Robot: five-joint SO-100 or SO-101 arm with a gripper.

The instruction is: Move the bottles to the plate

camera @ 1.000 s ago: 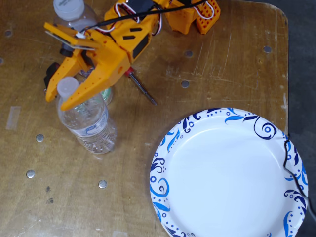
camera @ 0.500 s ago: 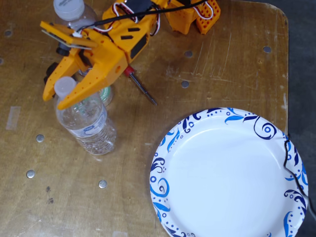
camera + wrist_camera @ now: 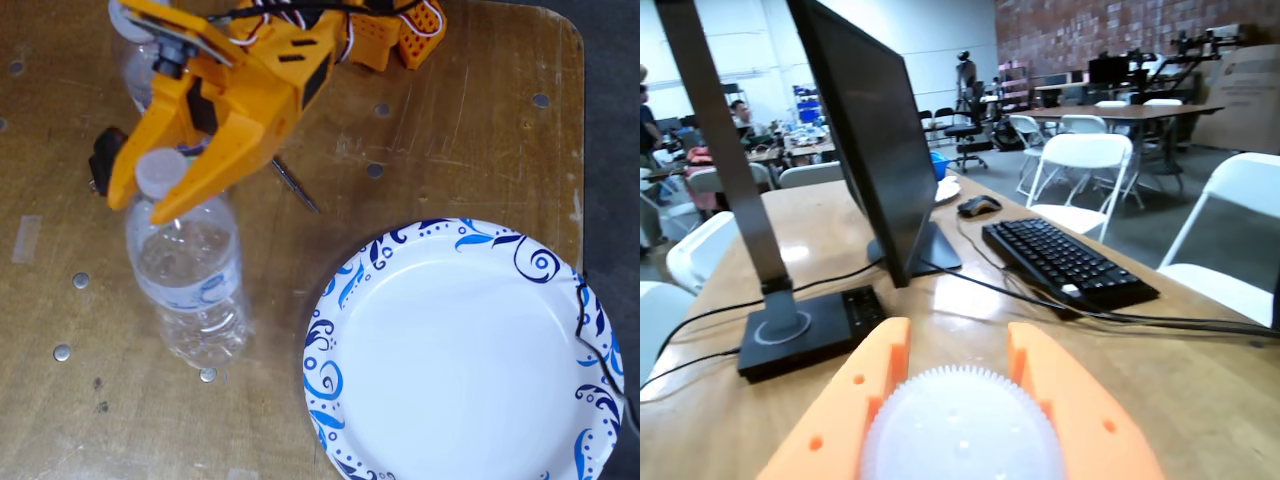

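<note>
The white cap [image 3: 960, 425] of the pale-labelled bottle [image 3: 190, 275], which stood upright left of the empty plate [image 3: 345, 300] in the fixed view, was flanked closely by the orange gripper [image 3: 143, 198], its jaws apparently pinching it for lifting.
</note>
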